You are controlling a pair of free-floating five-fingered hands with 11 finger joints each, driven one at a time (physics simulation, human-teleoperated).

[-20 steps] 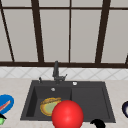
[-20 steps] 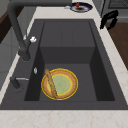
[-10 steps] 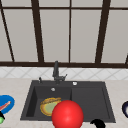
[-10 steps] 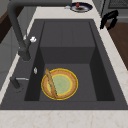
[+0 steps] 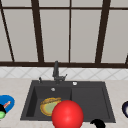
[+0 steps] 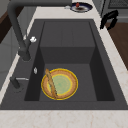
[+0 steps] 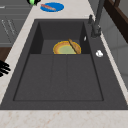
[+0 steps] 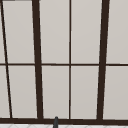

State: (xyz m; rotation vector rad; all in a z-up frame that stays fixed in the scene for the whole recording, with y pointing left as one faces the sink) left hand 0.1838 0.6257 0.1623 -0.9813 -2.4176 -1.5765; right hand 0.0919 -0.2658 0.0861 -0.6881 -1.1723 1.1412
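nothing has moved; yellow plate (image 6: pixel 60 84) in sink (image 6: pixel 67 30) bears no writing.

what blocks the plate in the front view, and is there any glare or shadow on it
Front view: a red ball close to the camera hides part of the yellow plate. Left side view: the plate is whole, evenly lit, without glare or cast shadow.

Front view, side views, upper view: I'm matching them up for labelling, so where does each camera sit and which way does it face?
Front view: before the sink, facing the window; right hand at the bottom edge.
Left side view: at the sink's left end, looking along it; the hand over the far counter.
Right side view: at the right end, looking the opposite way; the hand at the left edge.
Upper view: faces the window panes.
Shared: both side views show the yellow plate and tap.
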